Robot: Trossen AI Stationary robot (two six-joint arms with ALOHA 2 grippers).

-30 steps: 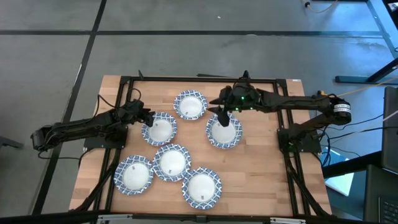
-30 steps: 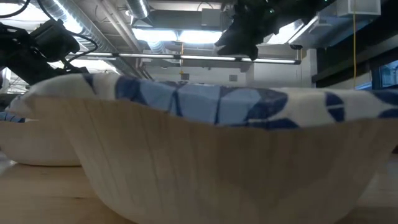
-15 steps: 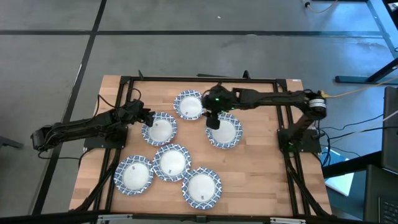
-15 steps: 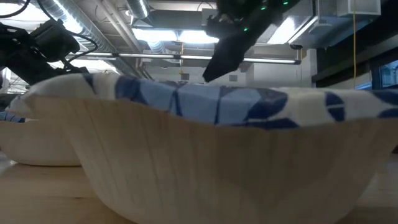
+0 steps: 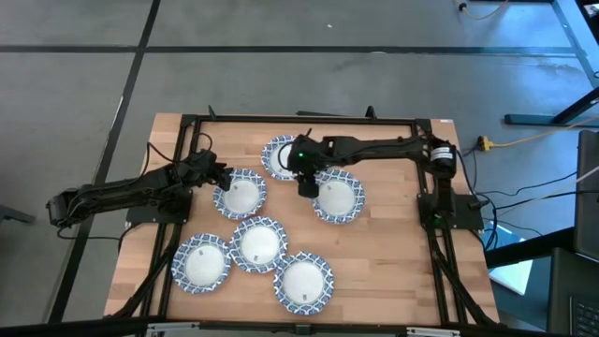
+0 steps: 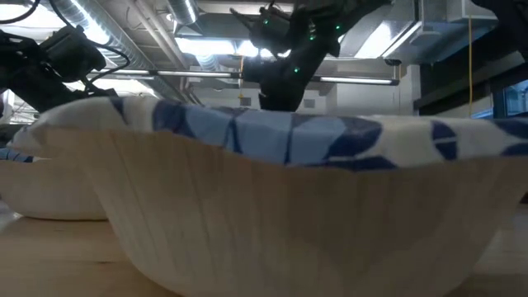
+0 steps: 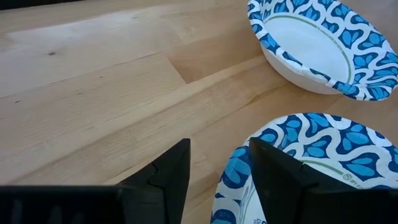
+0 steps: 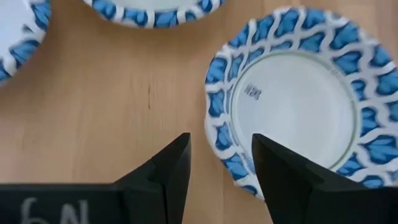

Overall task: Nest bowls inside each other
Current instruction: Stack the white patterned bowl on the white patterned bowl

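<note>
Six bowls with white insides and blue-patterned rims rest on their bases on the wooden table. My left gripper is open at the left rim of the middle-left bowl. In the left wrist view my left gripper has one finger on each side of that bowl's rim. My right gripper is open above the left rim of the middle-right bowl. In the right wrist view my right gripper has its fingers either side of that bowl's rim.
A far bowl lies partly under my right arm. Three bowls sit close together near the front. The last one fills the low view. Bare wood lies along the table's right side.
My right gripper has swung toward the table's left and come lower, from over the far part of the middle-right bowl to its left rim. The bowls have stayed in place.
</note>
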